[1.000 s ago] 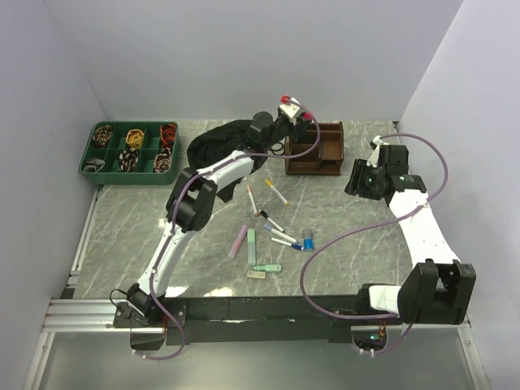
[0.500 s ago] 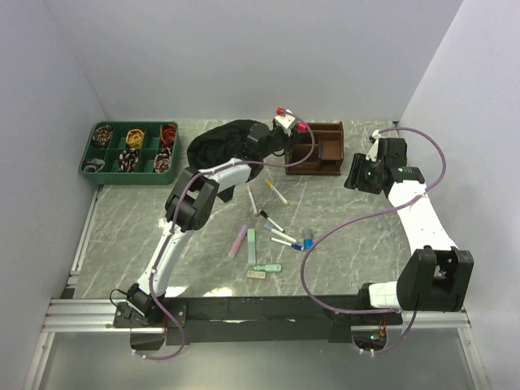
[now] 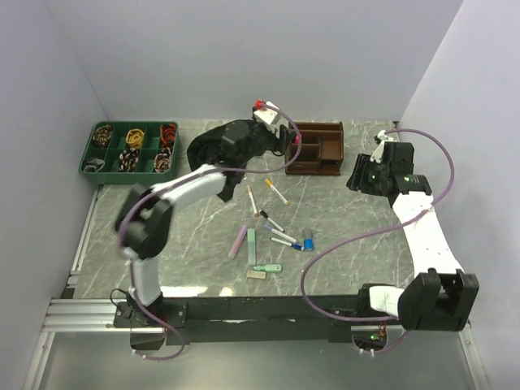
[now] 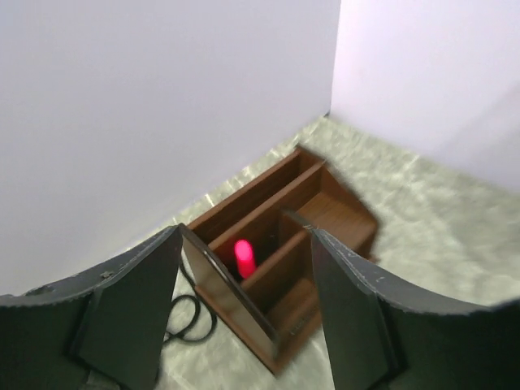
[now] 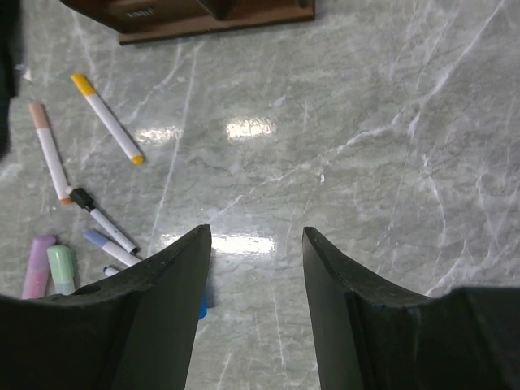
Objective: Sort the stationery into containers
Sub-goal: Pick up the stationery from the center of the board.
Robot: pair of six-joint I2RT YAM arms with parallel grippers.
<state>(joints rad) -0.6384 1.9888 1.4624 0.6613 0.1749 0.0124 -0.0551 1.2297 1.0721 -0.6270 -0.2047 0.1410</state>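
left gripper (image 4: 245,237): spread, empty, above brown box (image 4: 329,213) | pink pen (image 4: 243,257): inside box | right gripper (image 5: 256,234): spread, empty | tip: lift straight up, miss box walls, fetch loose pens (image 5: 106,118)

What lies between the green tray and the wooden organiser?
A crumpled black cloth lies between the green tray and the wooden organiser; the top view shows it.

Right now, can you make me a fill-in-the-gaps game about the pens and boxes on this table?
The bright pink piece sits ____ the wooden organiser.
The left gripper is ____ and holds nothing.
The pink highlighter lies beside a highlighter coloured ____.
The green tray stands at the table's far ____ corner.
Missing words: inside, open, green, left.
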